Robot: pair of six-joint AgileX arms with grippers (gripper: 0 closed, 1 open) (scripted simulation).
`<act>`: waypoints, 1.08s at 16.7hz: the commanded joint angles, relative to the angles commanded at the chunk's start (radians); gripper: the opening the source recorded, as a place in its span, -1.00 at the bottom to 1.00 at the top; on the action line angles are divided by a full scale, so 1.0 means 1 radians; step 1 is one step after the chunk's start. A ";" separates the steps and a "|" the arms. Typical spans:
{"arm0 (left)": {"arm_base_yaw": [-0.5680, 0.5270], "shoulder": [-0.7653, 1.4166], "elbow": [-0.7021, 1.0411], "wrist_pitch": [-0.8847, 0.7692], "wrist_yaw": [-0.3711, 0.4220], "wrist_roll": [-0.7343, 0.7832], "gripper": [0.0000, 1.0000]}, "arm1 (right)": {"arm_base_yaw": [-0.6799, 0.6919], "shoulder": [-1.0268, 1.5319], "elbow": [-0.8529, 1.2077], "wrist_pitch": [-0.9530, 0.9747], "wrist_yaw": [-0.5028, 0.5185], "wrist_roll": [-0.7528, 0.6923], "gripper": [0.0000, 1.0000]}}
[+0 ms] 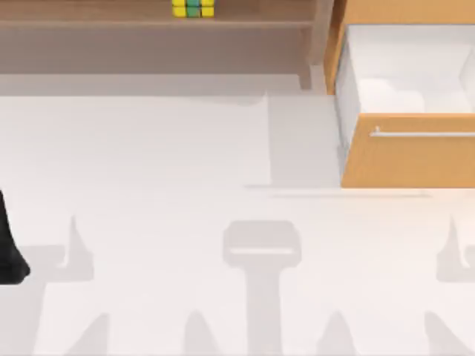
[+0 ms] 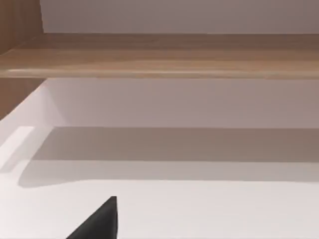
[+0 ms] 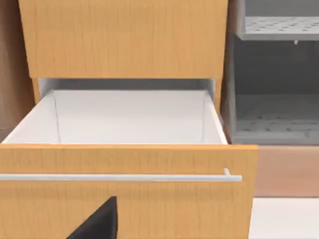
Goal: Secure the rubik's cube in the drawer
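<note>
1. The small yellow-and-green rubik's cube (image 1: 193, 8) with dark grid lines sits on the brown wooden shelf (image 1: 111, 15) at the far side of the scene, a little left of centre in the top view. It is well apart from both arms.

2. The large drawer (image 1: 407, 152) with the orange-tan wooden front stands pulled out at the far right, and its thin silver bar handle (image 1: 423, 134) faces the near side. My right wrist view looks straight at it, and the white interior (image 3: 129, 117) holds nothing I can see.

3. My left arm (image 1: 9, 252) shows as a dark shape at the near left edge of the white worktop (image 1: 148, 163). Its wrist camera looks across the worktop toward the shelf board (image 2: 159, 55). I see one dark tip of the left gripper (image 2: 99, 221), so I cannot tell how its fingers are set.

4. In the right wrist view, one dark tip of the right gripper (image 3: 99, 219) sits just before the drawer front. I cannot tell its finger state either.

5. I judge the opening done and the pick not yet begun.

6. Next I would send the left arm far and rightward to the shelf, fingers spread wider than the cube, then close on two opposite faces.

7. Carrying it right to the drawer and pushing the front shut would follow.
</note>
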 joint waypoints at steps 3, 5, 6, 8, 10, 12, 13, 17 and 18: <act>0.000 0.000 0.000 0.000 0.000 0.000 1.00 | 0.004 0.008 0.003 0.002 0.003 0.002 1.00; 0.000 0.000 0.000 0.000 0.000 0.000 1.00 | 0.025 0.052 0.024 0.014 0.023 0.012 1.00; 0.000 0.000 0.000 0.000 0.000 0.000 1.00 | 0.043 0.089 0.042 0.025 0.039 0.019 1.00; 0.000 0.000 0.000 0.000 0.000 0.000 1.00 | 0.090 0.189 0.091 0.053 0.081 0.039 1.00; 0.000 0.000 0.000 0.000 0.000 0.000 1.00 | 0.148 0.318 0.158 0.088 0.135 0.062 1.00; 0.000 0.000 0.000 0.000 0.000 0.000 1.00 | 0.216 0.472 0.241 0.130 0.197 0.087 1.00; 0.000 0.000 0.000 0.000 0.000 0.000 1.00 | 0.251 0.554 0.286 0.152 0.230 0.099 1.00; 0.000 0.000 0.000 0.000 0.000 0.000 1.00 | 0.398 0.911 0.495 0.248 0.368 0.143 1.00; 0.000 0.000 0.000 0.000 0.000 0.000 1.00 | 0.434 1.003 0.552 0.273 0.403 0.152 1.00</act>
